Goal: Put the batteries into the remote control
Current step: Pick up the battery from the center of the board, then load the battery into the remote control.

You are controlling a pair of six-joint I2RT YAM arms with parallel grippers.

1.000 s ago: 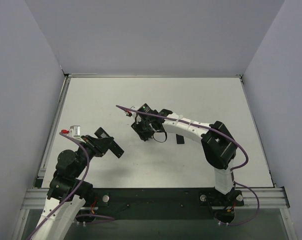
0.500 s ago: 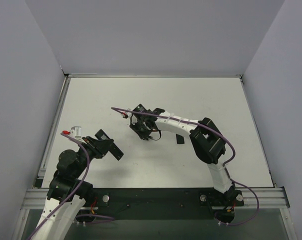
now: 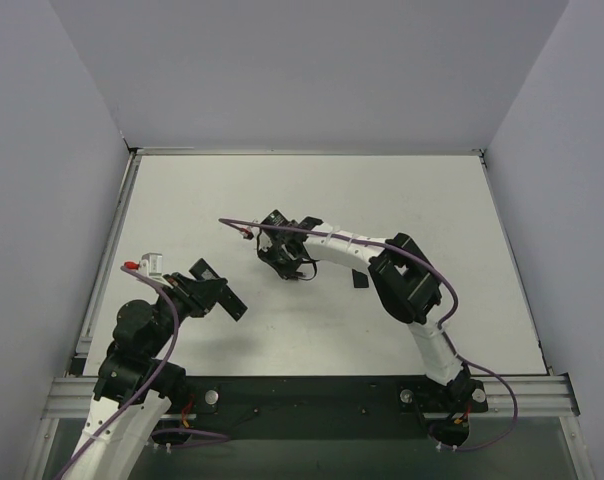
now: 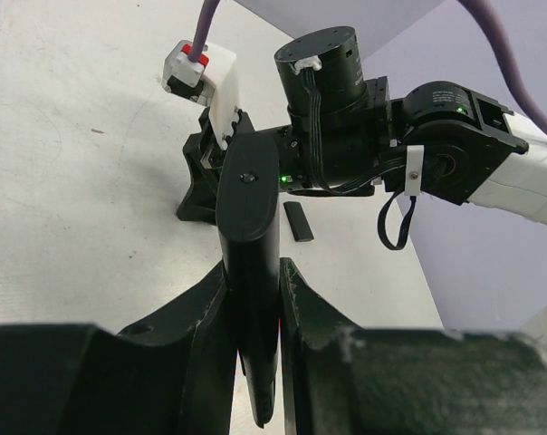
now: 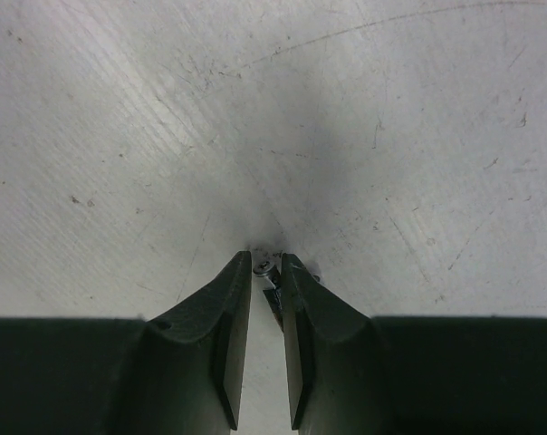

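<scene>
The remote control is a slim black bar, and my left gripper is shut on its middle, holding it above the table. From above, the left gripper hovers at the table's left with the remote sticking out. My right gripper points down at the table centre. A tiny grey battery sits end-on between its fingertips, the jaws narrowed around it. The battery's dark body leans along the right finger's inner side.
A short black cover piece lies on the white table just right of the right wrist, and it also shows past the remote. The right arm's wrist fills the space ahead of the left gripper. Grey walls enclose the table.
The right arm has reached a little further left and its jaws have narrowed around the battery. The left arm and remote have not moved.
</scene>
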